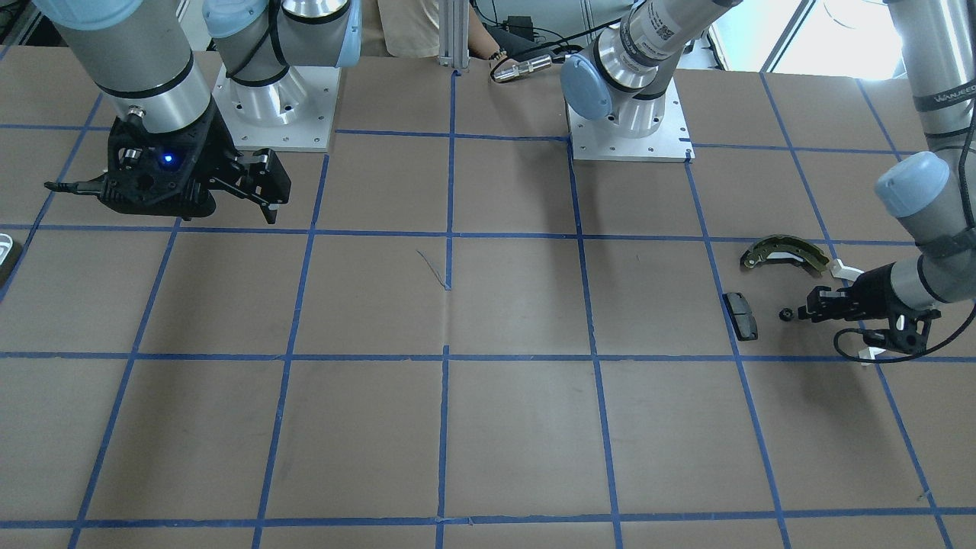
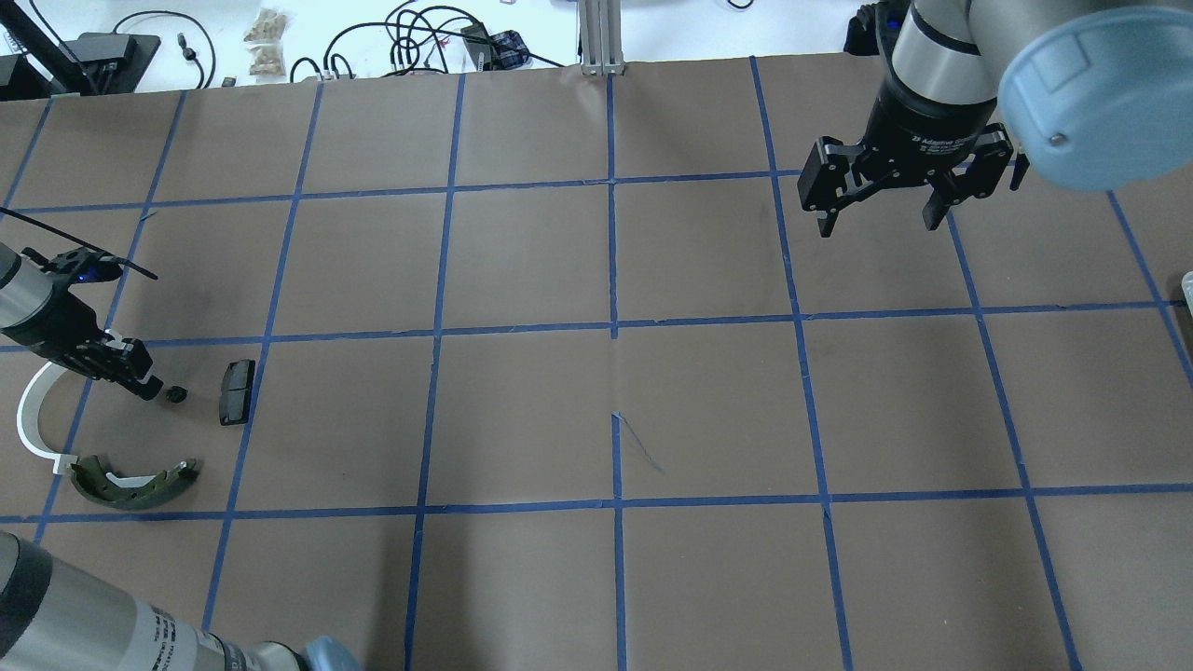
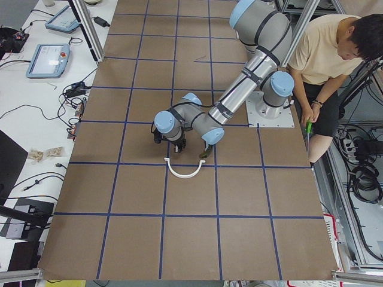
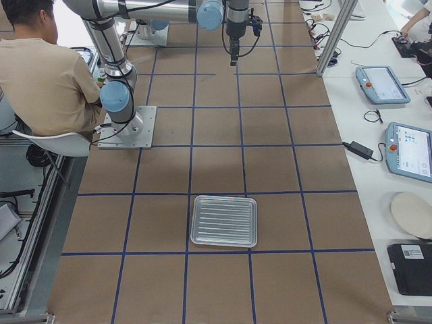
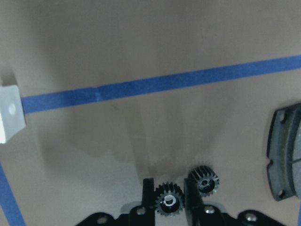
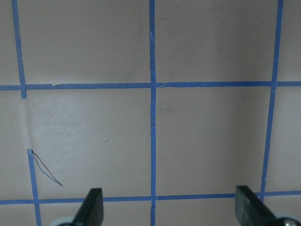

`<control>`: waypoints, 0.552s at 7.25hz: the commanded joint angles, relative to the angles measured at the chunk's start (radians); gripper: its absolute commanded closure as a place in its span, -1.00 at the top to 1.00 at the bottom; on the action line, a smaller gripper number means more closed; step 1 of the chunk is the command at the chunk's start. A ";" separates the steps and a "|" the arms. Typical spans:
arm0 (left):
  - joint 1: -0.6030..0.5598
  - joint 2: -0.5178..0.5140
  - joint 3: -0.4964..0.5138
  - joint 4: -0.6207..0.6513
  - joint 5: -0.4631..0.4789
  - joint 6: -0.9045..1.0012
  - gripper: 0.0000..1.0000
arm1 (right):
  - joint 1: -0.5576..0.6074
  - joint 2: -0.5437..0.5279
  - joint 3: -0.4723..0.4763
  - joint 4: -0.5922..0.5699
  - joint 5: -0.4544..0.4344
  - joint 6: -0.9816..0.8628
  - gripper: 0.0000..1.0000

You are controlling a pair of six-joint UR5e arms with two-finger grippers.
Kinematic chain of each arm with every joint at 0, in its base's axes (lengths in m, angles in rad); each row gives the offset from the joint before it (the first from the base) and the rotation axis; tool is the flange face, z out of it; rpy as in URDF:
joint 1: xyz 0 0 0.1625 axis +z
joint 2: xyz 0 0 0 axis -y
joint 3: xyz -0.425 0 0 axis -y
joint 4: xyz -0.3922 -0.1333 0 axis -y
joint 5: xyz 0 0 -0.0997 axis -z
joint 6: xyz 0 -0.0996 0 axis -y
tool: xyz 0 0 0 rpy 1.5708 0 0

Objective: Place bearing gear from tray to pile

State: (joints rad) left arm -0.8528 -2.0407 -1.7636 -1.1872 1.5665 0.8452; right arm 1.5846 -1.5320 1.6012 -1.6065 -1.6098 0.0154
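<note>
My left gripper (image 2: 149, 387) (image 1: 804, 313) is low over the table inside the pile. In the left wrist view it (image 5: 169, 195) is shut on a small dark bearing gear (image 5: 169, 203). A second gear (image 5: 204, 179) (image 2: 174, 394) (image 1: 784, 313) lies loose just past the fingertips. The pile holds an olive brake shoe (image 2: 135, 482) (image 1: 785, 254), a white plastic arc (image 2: 33, 419) (image 3: 184, 173) and a dark rectangular pad (image 2: 237, 391) (image 1: 740, 315) (image 5: 287, 155). The metal tray (image 4: 224, 221) lies far off near the table's right end. My right gripper (image 2: 876, 224) (image 6: 170, 209) is open and empty, high above the table.
Blue tape lines grid the brown table. The two arm bases (image 1: 274, 107) (image 1: 629, 130) stand at the robot's edge. A seated person (image 3: 329, 54) is behind the bases. Tablets (image 4: 408, 148) and cables lie on the side benches.
</note>
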 commanded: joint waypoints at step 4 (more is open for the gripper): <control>-0.008 0.034 0.013 -0.034 0.017 0.009 1.00 | 0.000 0.000 0.009 -0.001 -0.001 0.000 1.00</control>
State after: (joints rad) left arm -0.8556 -2.0258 -1.7601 -1.2054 1.5778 0.8553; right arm 1.5846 -1.5329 1.6099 -1.6076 -1.6119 0.0153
